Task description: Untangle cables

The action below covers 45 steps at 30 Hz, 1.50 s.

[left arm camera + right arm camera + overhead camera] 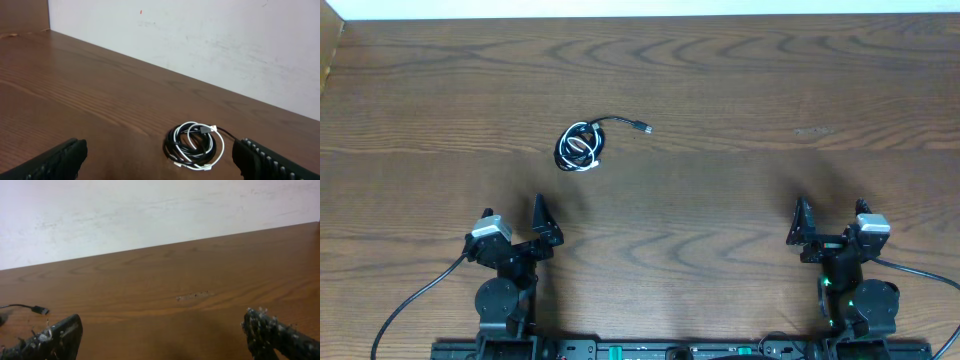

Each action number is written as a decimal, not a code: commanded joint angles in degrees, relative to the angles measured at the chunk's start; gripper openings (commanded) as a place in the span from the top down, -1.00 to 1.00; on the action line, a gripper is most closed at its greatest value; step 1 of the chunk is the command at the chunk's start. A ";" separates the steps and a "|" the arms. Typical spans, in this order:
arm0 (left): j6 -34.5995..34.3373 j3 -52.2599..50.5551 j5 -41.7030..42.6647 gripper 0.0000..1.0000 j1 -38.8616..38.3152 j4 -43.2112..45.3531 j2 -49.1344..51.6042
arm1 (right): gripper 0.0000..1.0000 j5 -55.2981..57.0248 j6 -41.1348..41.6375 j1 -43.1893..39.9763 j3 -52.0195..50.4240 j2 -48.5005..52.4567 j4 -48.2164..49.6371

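Observation:
The cables [580,147] lie as one small coil on the wooden table, left of centre. In it a black cord [168,149] and a white cord [221,149] loop through each other. The black cord's tail runs right to a small plug [645,128], which also shows at the left of the right wrist view as the plug [39,310]. My left gripper [512,208] stands open near the front edge, short of the coil and empty, seen from the wrist as the left gripper [159,159]. My right gripper [831,205], far right of the coil, is open and empty.
A pale wall [200,40] rises behind the table's far edge. A faint scuff [812,131] marks the wood at right. Both arm bases and their thick black wires [415,300] sit along the front edge.

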 commanded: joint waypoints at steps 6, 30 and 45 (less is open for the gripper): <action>0.76 -1.05 -1.22 -0.96 0.28 -2.54 -0.31 | -0.98 0.48 -0.81 0.13 -0.04 -0.28 -0.24; 0.74 -1.05 -1.20 -0.96 0.28 -2.43 -0.28 | -0.98 0.50 -0.81 0.13 -0.04 -0.28 -0.24; 0.74 -0.96 -1.18 -0.96 0.24 -2.43 -0.28 | -0.99 0.50 -0.81 0.13 -0.04 -0.28 -0.26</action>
